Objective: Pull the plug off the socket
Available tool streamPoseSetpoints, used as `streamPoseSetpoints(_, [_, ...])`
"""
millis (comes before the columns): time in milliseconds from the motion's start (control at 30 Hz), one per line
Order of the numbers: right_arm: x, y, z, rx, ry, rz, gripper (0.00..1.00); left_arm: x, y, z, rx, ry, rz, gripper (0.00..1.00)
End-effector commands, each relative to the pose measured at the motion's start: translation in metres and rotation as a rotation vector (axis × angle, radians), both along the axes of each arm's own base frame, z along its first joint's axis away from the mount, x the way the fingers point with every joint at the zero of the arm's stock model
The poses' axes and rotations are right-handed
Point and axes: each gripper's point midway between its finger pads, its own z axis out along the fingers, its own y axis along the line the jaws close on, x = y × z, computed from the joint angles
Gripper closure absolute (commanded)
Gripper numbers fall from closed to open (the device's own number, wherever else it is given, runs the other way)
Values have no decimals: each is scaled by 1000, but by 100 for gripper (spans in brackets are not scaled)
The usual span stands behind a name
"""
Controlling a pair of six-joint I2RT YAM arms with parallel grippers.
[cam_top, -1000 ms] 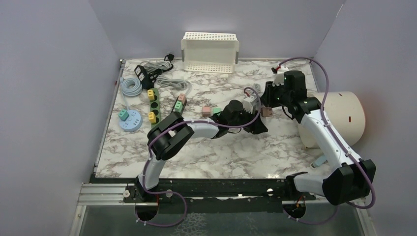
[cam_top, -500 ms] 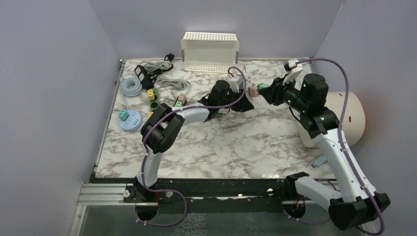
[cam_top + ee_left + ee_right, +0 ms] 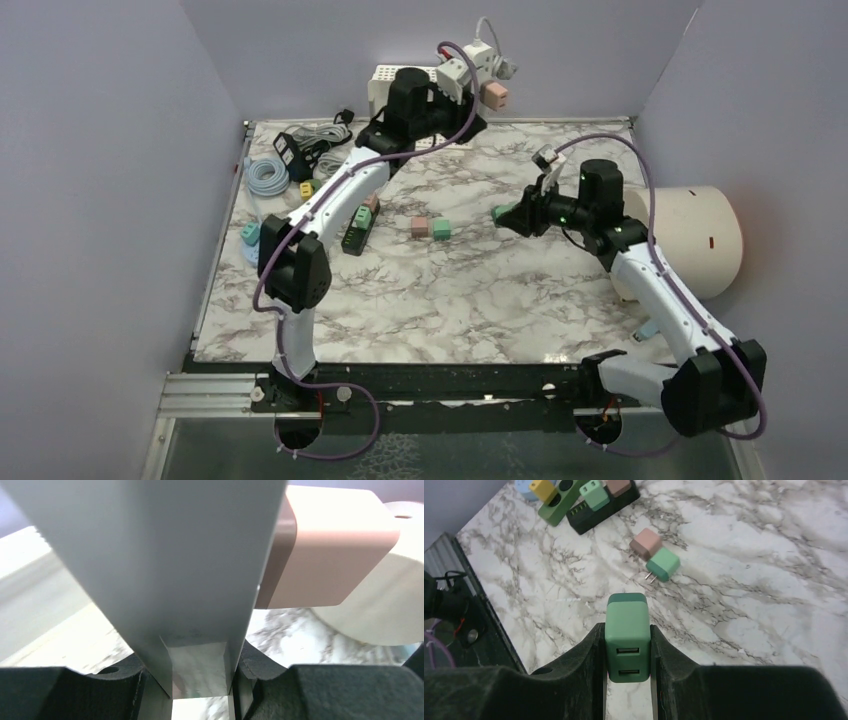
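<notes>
Left gripper [image 3: 202, 677] is clenched on a pale grey-white socket block [image 3: 165, 555], held high at top centre of the overhead view, well above the tabletop [image 3: 749, 580]. A pink plug [image 3: 330, 550] sits seated in the block's side, body sticking out toward the right edge of the left wrist view. Its long axis runs roughly across the left gripper's fingers, so the pull-off direction looks sideways away from the block.

Right gripper [image 3: 627, 652] is lower, mid-right in the overhead view, clamped on a green USB charger plug [image 3: 626, 620]. Two USB ports face the wrist cam, prongs hidden. That plug is free of any socket.

Judgement: pink plug lies up and left of the right gripper in the overhead pic. That arm is the only one free to take it, and it prob. needs to drop the green one first.

On the tabletop: loose pink charger [image 3: 646, 542] beside a loose green charger [image 3: 663, 563], black power strip [image 3: 596, 511] at upper left. No brand or readable text anywhere
</notes>
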Motion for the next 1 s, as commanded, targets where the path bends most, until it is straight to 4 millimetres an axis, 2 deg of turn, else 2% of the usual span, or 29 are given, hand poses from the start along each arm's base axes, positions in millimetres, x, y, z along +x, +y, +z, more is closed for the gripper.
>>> streamPoseSetpoints(0, [-9, 32, -16, 3, -65, 341, 99, -3, 57, 48, 83, -156, 98, 100])
streamPoseSetpoints(67, [-7, 41, -35, -19, -93, 488, 99, -10, 69, 62, 90, -185, 119, 100])
streamPoseSetpoints(133, [7, 48, -47, -17, -90, 553, 99, -17, 81, 76, 93, -209, 135, 100])
streamPoseSetpoints(167, [10, 51, -52, -40, -167, 652, 99, -21, 89, 86, 91, -226, 146, 100])
streamPoseSetpoints(200, [11, 53, -65, -53, -177, 731, 99, -23, 96, 90, 89, -231, 156, 100])
streamPoseSetpoints(267, [16, 50, -93, -97, -115, 816, 99, -32, 109, 107, 69, -256, 168, 100])
streamPoseSetpoints(333, [25, 46, -123, -143, -15, 864, 99, -39, 119, 116, 60, -270, 168, 100])
streamPoseSetpoints(400, [28, 42, -144, -159, 77, 920, 99, -44, 126, 120, 57, -284, 166, 100])
streamPoseSetpoints(500, [44, 41, -164, -195, 106, 947, 99, -45, 137, 124, 57, -295, 186, 100])
streamPoseSetpoints(600, [53, 39, -180, -248, 63, 989, 99, -46, 147, 124, 57, -299, 199, 100])
streamPoseSetpoints(767, [69, 44, -188, -281, 61, 1003, 99, -46, 152, 117, 50, -289, 198, 100])
streamPoseSetpoints(833, [81, 46, -199, -336, 70, 973, 94, -45, 151, 115, 46, -286, 192, 100])
streamPoseSetpoints(967, [86, 51, -215, -376, 53, 964, 76, -44, 150, 113, 43, -275, 183, 100])
